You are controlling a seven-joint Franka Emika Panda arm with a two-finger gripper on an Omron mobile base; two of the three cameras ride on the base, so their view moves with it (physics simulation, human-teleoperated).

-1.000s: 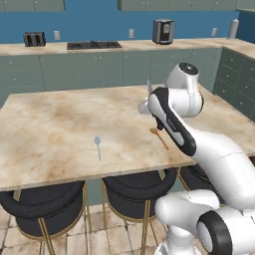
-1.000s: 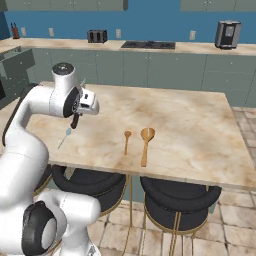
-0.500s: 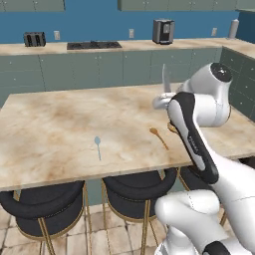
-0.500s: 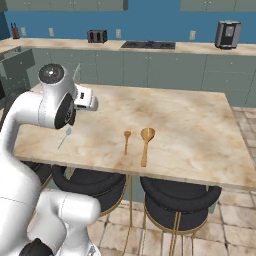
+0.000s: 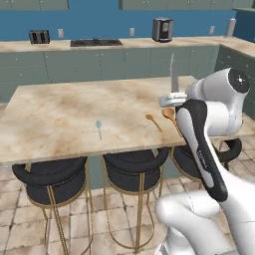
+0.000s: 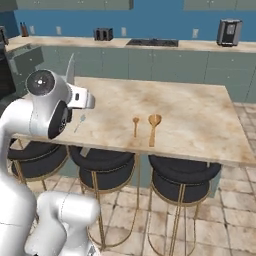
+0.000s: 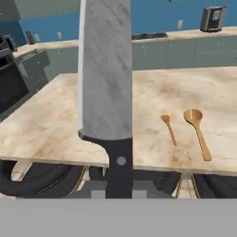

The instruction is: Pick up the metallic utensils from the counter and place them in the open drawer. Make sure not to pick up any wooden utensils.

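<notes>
Broadly, the marbled worktop [image 5: 74, 107] spans mid-frame in the left base view, wooden spoons [image 5: 162, 118] right of centre, metal spoon [image 5: 98, 127] left. Above its right edge the tool [image 5: 174, 97] pinches the knife [image 5: 172, 73] by its handle, blade pointing straight up; the drawer's direction cannot be told.

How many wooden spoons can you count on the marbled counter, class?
2: the smaller wooden spoon and the larger wooden spoon lie side by side near the counter's front edge.

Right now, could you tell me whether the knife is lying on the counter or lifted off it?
Lifted: the knife stands blade-up in the gripper, above the counter.
</notes>
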